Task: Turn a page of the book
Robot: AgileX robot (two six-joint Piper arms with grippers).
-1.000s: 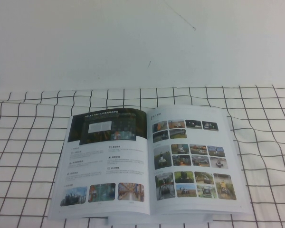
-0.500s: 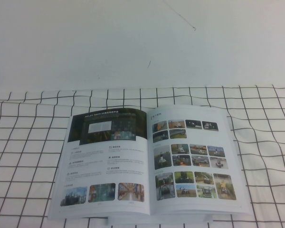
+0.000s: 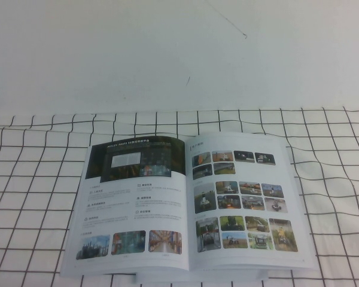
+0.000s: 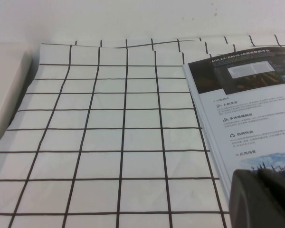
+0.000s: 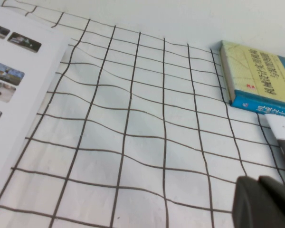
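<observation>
Your book [image 3: 188, 206] lies open and flat on the worktop [image 3: 36, 179], and the clearest writing you can read is the white heading "AGILEX: NAVIS 3D" on the dark banner topping the page [image 3: 134, 200], which forms the left half of the spread; Chinese subheadings sit below it beside small icons, with small photos along its lower edge. The facing leaf carries a full grid of colour photos. The worktop is covered by a white cloth ruled with a black grid, slightly rippled, and a plain white wall [image 3: 179, 54] rises behind it. In the right wrist view a second, blue-and-yellow book [image 5: 259, 80] with Chinese lettering on its spine lies on the cloth, well apart from the open one. Your left end effector [image 4: 263, 199] shows only as a dark corner near the page's outer edge, apart from it; your right end effector [image 5: 263, 202] sits over bare cloth, well clear of the catalogue. Both are closed.
</observation>
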